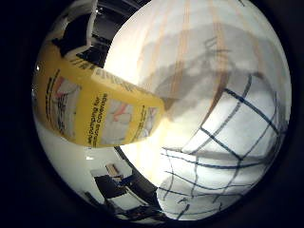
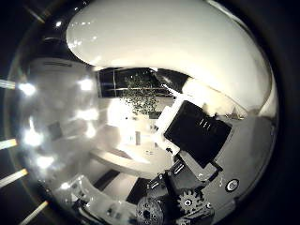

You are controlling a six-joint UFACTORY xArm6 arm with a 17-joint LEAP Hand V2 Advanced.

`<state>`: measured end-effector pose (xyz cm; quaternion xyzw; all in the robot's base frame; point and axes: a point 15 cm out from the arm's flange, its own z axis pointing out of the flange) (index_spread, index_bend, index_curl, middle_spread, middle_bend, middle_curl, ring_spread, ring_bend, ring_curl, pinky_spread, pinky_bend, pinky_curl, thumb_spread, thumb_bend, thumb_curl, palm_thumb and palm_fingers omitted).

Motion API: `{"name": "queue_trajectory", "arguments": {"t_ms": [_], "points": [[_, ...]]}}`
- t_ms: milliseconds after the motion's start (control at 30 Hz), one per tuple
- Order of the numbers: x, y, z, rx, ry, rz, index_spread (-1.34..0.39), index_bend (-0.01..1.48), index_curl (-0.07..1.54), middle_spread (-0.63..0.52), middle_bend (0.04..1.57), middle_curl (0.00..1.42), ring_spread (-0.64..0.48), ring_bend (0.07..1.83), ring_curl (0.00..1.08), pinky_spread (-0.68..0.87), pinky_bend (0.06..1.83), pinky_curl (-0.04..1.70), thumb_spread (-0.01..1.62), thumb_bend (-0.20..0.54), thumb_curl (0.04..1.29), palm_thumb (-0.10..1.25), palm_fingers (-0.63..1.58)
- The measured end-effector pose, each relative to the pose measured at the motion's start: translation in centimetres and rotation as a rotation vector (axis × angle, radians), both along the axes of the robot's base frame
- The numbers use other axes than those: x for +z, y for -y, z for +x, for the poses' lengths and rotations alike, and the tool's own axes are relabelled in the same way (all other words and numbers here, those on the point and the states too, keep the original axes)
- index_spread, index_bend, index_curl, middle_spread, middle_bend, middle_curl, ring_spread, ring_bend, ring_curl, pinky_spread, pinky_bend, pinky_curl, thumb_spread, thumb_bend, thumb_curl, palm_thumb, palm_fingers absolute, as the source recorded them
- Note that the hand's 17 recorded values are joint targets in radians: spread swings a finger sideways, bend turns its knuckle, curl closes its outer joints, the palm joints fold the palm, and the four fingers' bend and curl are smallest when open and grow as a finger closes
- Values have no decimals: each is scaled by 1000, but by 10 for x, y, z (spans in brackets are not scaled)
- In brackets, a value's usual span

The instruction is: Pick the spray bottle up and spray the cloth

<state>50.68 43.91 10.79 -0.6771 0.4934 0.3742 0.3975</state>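
Spray bottle (image 1: 99, 111) with its yellow label sits close against the palm above the checked cloth (image 1: 228, 147) on the worktop (image 1: 190, 42); hand (image 2: 197, 154) open beside the bottle

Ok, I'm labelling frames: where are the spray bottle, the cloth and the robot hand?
spray bottle (image 1: 95, 111): little finger side view, yellow label.
cloth (image 1: 237, 137): little finger side view, checked fabric.
robot hand (image 2: 197, 136): thumb side view, black finger part.

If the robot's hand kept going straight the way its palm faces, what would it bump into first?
Probably the yellow spray bottle, which lies right in front of the palm. Beyond it is the white cloth with blue lines on the table, though depth is hard to judge.
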Motion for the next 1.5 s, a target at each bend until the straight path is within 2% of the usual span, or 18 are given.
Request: {"name": "queue_trajectory", "arguments": {"t_ms": [467,533,600,633,667,700,733,767,833,933,1033,1233,1500], "points": [[-10,-4,-10,26,-17,5,-166,1198,694,-71,1376,605,-162,1468,609,-146,964,1468,1022,-21,724,1020,1190],[-8,-6,-16,46,-30,21,-171,1162,686,-71,1363,600,-161,1454,603,-155,955,1429,999,-32,718,986,1175],[-9,-9,-23,68,-45,35,-189,965,657,-61,1296,574,-146,1411,571,-189,930,1299,892,-48,701,876,1120],[-11,-9,-26,81,-50,35,-211,777,621,-66,1184,542,-141,1367,550,-232,941,1220,850,-49,689,840,924],[-14,-8,-32,106,-58,31,-235,651,613,-75,1084,522,-147,1353,547,-273,988,1162,839,-41,678,825,822],[-17,-7,-38,136,-62,25,-269,545,598,-75,991,501,-145,1286,538,-287,972,1134,882,-29,659,821,519],[-18,-7,-41,173,-55,17,-299,562,591,-64,884,463,-134,1177,507,-255,887,1120,924,-46,635,781,229],[-18,-7,-44,220,-48,8,-346,558,562,-47,811,430,-102,1040,469,-174,788,1081,964,-38,606,757,37],[-20,-4,-47,293,-48,-15,-392,470,463,-6,642,361,-5,791,333,49,582,934,1006,-38,547,705,-149],[-25,-1,-51,356,-62,-46,-425,282,381,34,436,301,94,544,244,279,393,733,1020,-35,469,652,-115],[-23,0,-51,359,-58,-49,-435,172,340,50,333,284,127,418,211,357,309,610,1019,-30,419,631,-51],[-18,1,-47,358,-46,-47,-433,153,288,52,247,294,152,328,209,386,307,484,1017,-26,363,634,2],[-10,10,-37,340,-31,-44,-420,153,260,53,209,312,145,294,226,379,333,412,1012,-25,339,639,21]]}}
